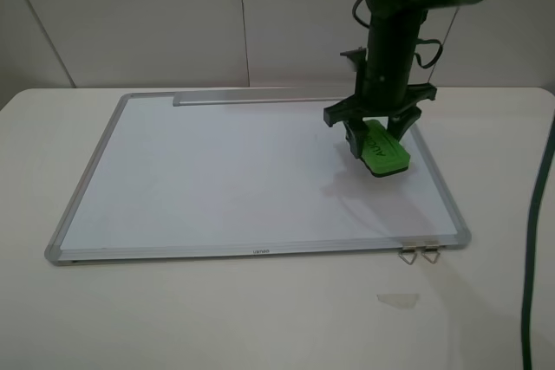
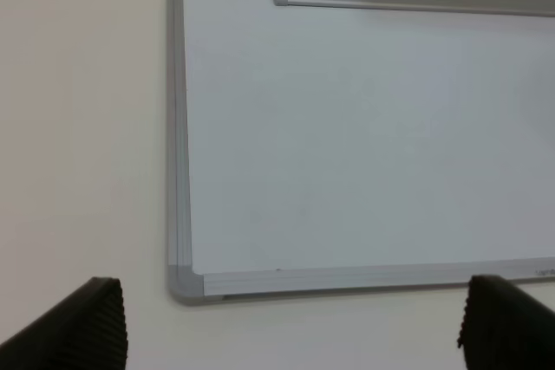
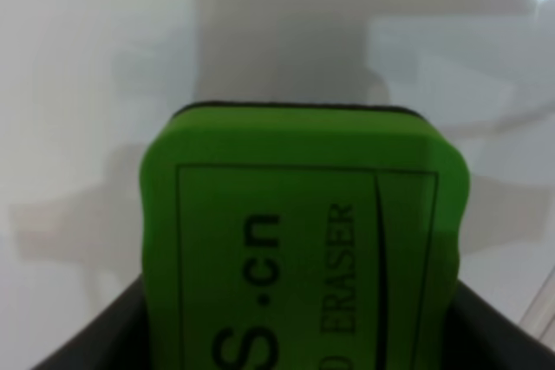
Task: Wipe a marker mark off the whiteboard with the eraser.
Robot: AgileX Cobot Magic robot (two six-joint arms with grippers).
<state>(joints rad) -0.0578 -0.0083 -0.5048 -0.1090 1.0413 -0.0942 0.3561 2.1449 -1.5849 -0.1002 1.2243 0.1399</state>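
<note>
White, silver-framed, the whiteboard (image 1: 225, 179) lies flat on my bench (image 1: 260, 318). Near its right edge my right gripper (image 1: 379, 132) clamps the green eraser (image 1: 386, 152), tilted, felt downward, placed for rubbing. My left gripper (image 2: 290, 335) hangs spread and empty. I can make out no marker mark.

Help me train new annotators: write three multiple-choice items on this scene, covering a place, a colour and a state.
1. Where is the eraser?
A) on the tray strip
B) over the whiteboard's right side
C) on the table, off the board

2. What colour is the eraser?
A) blue
B) red
C) green

3. How is the left pincer?
A) open and empty
B) shut on the eraser
C) shut on a clip

Answers:
1 B: the high view shows it in the right pincer, near the board's right frame.
2 C: both views of it show bright green.
3 A: its jaws stand wide apart with nothing between.
</note>
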